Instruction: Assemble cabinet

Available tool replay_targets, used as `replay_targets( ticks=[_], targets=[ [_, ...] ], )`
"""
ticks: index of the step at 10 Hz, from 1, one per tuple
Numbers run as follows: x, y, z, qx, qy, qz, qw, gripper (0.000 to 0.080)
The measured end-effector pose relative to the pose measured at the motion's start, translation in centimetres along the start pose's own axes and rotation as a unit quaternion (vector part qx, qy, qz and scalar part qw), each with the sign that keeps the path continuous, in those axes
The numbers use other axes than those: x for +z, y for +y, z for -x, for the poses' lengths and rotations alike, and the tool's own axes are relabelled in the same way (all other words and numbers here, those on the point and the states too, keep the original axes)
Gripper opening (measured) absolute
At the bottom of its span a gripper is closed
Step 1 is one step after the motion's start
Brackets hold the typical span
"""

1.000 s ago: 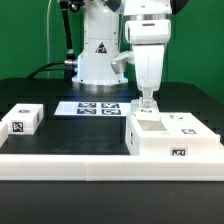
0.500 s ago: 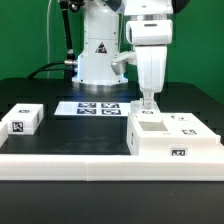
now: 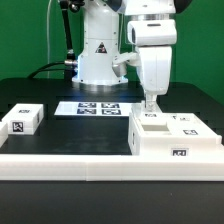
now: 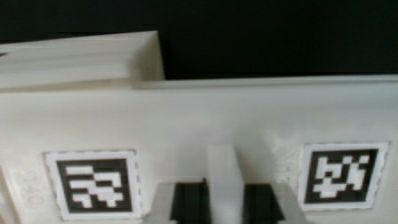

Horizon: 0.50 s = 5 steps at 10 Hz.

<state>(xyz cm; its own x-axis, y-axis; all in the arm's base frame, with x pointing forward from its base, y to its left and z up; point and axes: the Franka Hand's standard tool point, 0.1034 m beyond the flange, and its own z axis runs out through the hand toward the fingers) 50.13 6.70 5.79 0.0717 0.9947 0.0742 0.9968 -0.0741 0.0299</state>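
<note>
Gripper (image 3: 152,104) hangs tip-down over the cabinet (image 3: 176,140), and the coming move is a level slide toward the camera; in the exterior view the cabinet lies at 6 o'clock from the fingertips, which are either touching its top face or just above it; the gap is too small to tell. The cabinet is a low white box lying on the black table (image 3: 40,100), with its long axis running from 9 o'clock to 3 o'clock across the exterior view. The tips stand over its 9 o'clock end, just at 12 o'clock from a shallow square recess (image 3: 150,126) in the top, so most of the body stretches away toward 3 and 4 o'clock from the tool. The fingers look close together, but I cannot tell whether they are clamped on an edge or merely narrowed. The wrist view fills with the cabinet's white top (image 4: 214,115) and two square tags (image 4: 93,183), which points to very little clearance. A small white block (image 3: 22,120) sits well apart at 9 o'clock from the cabinet, and the marker board (image 3: 98,108) lies at 10 o'clock. The slide should stay level, I judge.
</note>
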Motion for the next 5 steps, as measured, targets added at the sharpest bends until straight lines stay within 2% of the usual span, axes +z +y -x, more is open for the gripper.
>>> replay_targets(
  ticks=[2,5],
  targets=[
    [-0.02,0.99,-0.09,0.001,0.001,0.001,1.0,0.007],
    [-0.02,0.99,-0.07,0.002,0.001,0.001,1.0,0.007]
  ],
)
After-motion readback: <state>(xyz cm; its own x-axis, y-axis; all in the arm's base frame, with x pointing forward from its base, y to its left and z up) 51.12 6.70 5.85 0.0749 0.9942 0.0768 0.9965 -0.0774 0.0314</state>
